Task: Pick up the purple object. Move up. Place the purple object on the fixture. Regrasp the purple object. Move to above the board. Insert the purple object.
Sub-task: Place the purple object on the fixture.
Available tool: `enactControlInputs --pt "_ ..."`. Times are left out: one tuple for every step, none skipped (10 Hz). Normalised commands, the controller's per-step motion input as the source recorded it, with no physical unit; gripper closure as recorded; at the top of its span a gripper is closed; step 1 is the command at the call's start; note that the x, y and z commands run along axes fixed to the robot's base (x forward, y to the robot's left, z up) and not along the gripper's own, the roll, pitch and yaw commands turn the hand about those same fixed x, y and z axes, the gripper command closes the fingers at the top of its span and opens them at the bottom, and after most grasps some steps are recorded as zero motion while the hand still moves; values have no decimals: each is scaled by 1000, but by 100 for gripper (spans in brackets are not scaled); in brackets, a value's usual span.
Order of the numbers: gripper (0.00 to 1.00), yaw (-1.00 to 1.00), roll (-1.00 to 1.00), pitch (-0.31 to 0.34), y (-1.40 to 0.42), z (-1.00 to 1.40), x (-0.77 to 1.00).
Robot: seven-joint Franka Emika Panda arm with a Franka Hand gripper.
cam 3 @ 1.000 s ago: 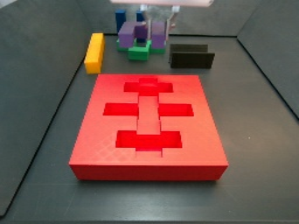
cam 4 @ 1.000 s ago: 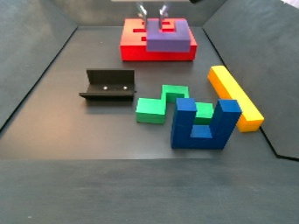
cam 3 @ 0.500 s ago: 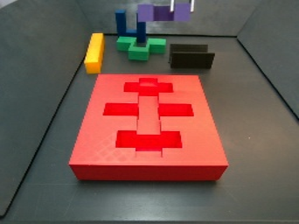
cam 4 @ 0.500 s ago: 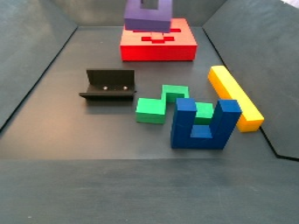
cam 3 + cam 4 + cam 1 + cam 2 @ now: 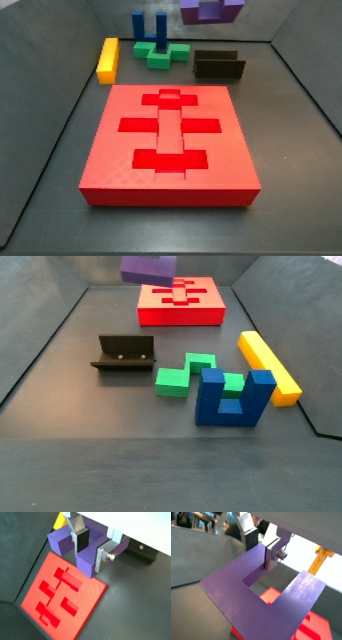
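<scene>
My gripper (image 5: 92,548) is shut on the purple object (image 5: 84,561), a U-shaped block. One silver finger (image 5: 105,556) presses a prong from outside and the other finger (image 5: 79,540) sits in the gap between the prongs. It also shows in a wrist view (image 5: 241,592). The block hangs high in the air, cut by the top edge in both side views (image 5: 210,10) (image 5: 150,268); the gripper itself is out of frame there. The red board (image 5: 167,135) (image 5: 181,311) lies flat below (image 5: 59,597). The dark fixture (image 5: 218,65) (image 5: 124,353) stands on the floor, empty.
A yellow bar (image 5: 108,58) (image 5: 267,364), a green block (image 5: 158,57) (image 5: 178,376) and a blue two-pronged piece (image 5: 147,25) (image 5: 231,401) stand beside the fixture. Grey walls ring the floor.
My gripper has risen with the purple object, from lower in the air to the top edge of both side views. The other pieces have not moved.
</scene>
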Motion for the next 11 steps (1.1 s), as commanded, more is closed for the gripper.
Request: enactControlInputs --pt "100 0 -1000 83 131 0 666" --pt "100 0 -846 291 371 0 611" --pt "100 0 -463 437 406 -266 757" --pt "100 0 -423 460 423 -194 757" --pt "100 0 -377 497 417 -120 749" --pt "100 0 -314 491 389 -20 789" --pt "100 0 -369 463 334 0 811" --pt "100 0 -446 451 249 129 817" --pt "100 0 -560 483 120 0 800" --pt "100 -80 -266 403 269 -591 869" --pt "100 -151 114 20 154 -897 280"
